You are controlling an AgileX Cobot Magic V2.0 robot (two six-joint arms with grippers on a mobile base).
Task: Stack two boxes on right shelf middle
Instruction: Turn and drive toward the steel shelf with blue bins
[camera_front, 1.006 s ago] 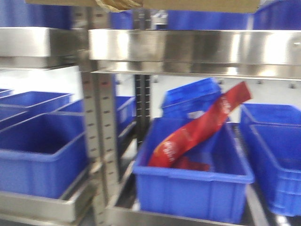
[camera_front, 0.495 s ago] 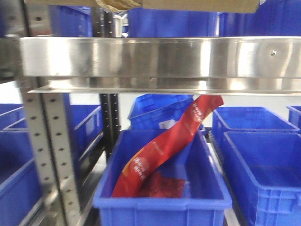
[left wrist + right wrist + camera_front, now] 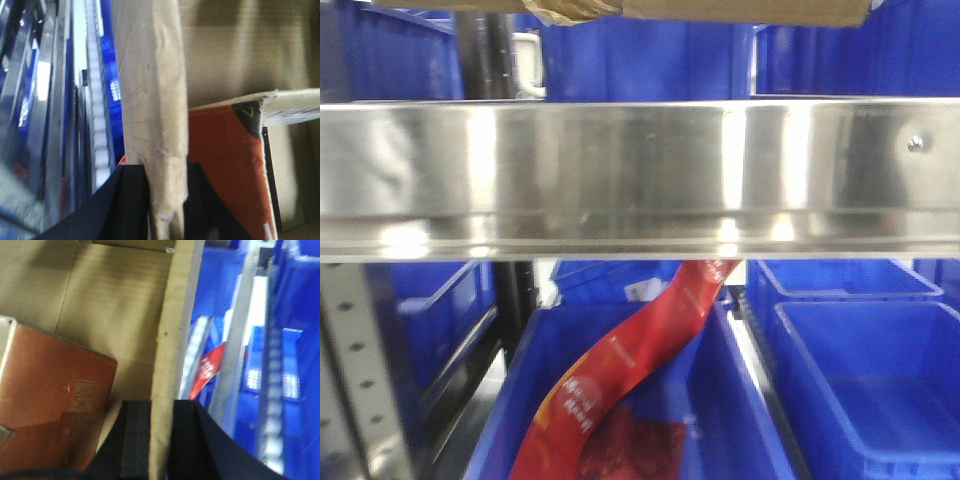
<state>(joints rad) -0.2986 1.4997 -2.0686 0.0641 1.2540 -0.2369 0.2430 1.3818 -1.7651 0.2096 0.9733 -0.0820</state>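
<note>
Over the last second the view's crept in closer, so the steel shelf edge (image 3: pixel 640 170) now fills mid-frame, the cardboard box (image 3: pixel 740 10) just peeks along the top edge, left gripper (image 3: pixel 162 202) and right gripper (image 3: pixel 161 440) each pinched on a side wall, so placing looks close.
</note>
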